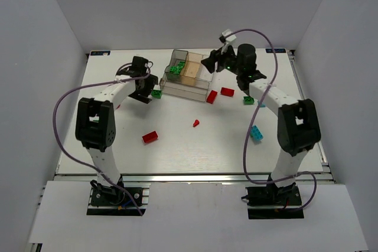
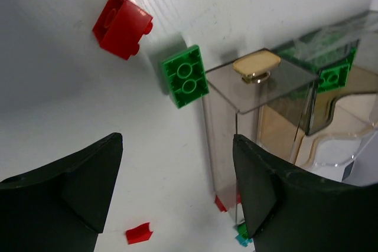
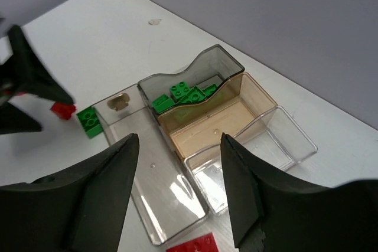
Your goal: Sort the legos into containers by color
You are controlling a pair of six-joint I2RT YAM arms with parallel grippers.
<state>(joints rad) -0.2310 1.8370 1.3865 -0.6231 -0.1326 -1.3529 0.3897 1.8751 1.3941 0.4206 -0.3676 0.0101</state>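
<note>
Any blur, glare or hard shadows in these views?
Top external: sharp, evenly lit, soft shadows. Left wrist: left fingers dark and soft-focus; green brick sharp, shadow beside it; glints on tray edges. Right wrist: right fingers soft, tray crisp.

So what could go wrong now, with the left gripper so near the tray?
The green brick lies close beside the wall of the tray, so the open left gripper may bump or push the tray while picking it. The part-open right gripper hangs high above the same tray, so the two grippers could collide if it comes down there.
</note>
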